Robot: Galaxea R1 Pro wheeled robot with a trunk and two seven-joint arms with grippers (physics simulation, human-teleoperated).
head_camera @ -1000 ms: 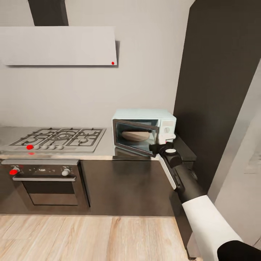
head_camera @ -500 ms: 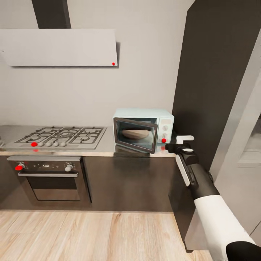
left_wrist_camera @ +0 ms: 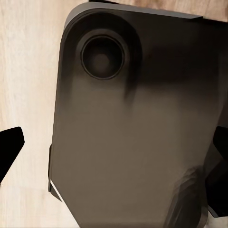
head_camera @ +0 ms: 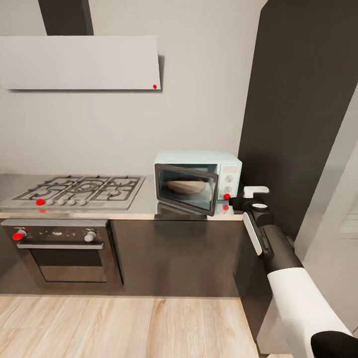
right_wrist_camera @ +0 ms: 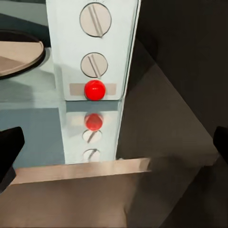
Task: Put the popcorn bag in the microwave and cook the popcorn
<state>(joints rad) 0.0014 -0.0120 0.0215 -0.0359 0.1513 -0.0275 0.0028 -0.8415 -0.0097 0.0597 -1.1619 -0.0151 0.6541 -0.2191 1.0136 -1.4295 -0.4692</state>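
Floorboards of light wood (head_camera: 124, 325) fill the foreground of the head view, and the right arm runs up from the lower right corner, its sleeve cut off by the frame. Its right gripper (head_camera: 248, 195) hangs just past the right end of the countertop (head_camera: 144, 211), near the microwave's front right corner; from the head camera the finger gap is too small to judge, but in the right wrist view dark fingertips (right_wrist_camera: 9, 152) sit at opposite edges of the picture, wide apart, with nothing between them and touching nothing. That wrist view looks at the pale blue control panel (right_wrist_camera: 92, 71) with its two knobs and a red round light, mirrored in the glossy counter below. The left gripper (left_wrist_camera: 114, 156) shows as dark finger tips at opposite edges of the left wrist view, spread and empty, over a dark rounded body that hides most of the floor. The microwave (head_camera: 199, 179) stands at the counter's right end with its door ajar, and a round tan plate (head_camera: 186, 186) lies inside, dimmed by the dark glass. Farther left are the gas hob (head_camera: 77, 191) and the oven (head_camera: 62, 248) beneath it.
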